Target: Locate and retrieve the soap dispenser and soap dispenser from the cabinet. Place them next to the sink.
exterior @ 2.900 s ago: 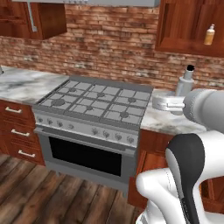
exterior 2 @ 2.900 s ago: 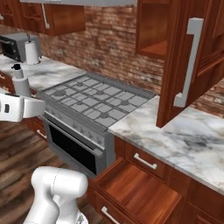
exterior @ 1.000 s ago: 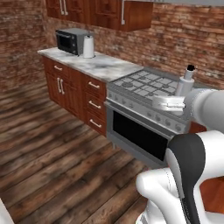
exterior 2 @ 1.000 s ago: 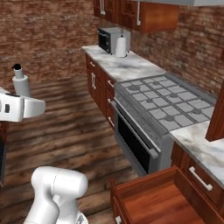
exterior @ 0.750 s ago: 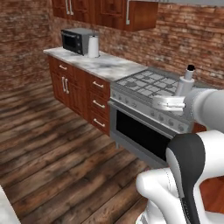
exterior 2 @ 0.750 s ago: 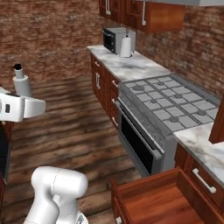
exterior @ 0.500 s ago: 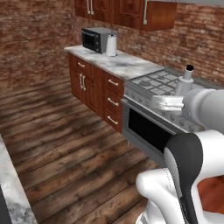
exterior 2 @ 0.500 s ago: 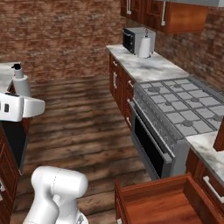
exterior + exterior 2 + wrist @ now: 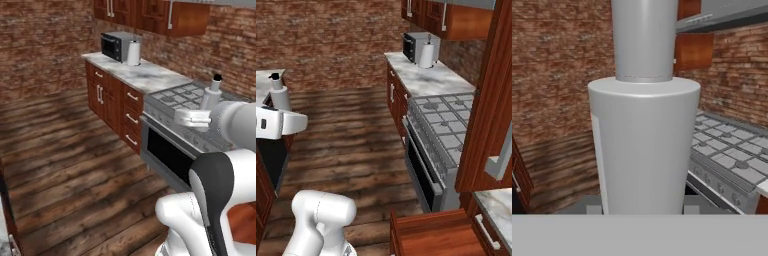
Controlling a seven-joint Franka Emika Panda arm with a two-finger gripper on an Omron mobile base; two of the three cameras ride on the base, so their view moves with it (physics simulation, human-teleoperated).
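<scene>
I hold a pale grey soap dispenser (image 9: 210, 99) with a black top upright in my gripper (image 9: 204, 114), which is shut on its lower body. From the right base view the same soap dispenser (image 9: 279, 95) stands above the white hand, with the gripper (image 9: 277, 107) at the far left. In the hand view the soap dispenser (image 9: 644, 145) rises close in front of the camera, with the gripper (image 9: 643, 210) closed around its base. The sink is out of view.
A steel stove (image 9: 182, 100) (image 9: 448, 122) stands along the brick wall. Beyond it, a microwave (image 9: 116, 46) and a paper towel roll (image 9: 133, 52) sit on the marble counter (image 9: 428, 77). An open wooden drawer (image 9: 436, 232) juts out low right. A marble counter corner (image 9: 263, 80) lies left.
The whole scene has swung across both base views as the base moves: the stove has slid right and more wooden floor shows. The soap dispenser stays gripped in the same place.
</scene>
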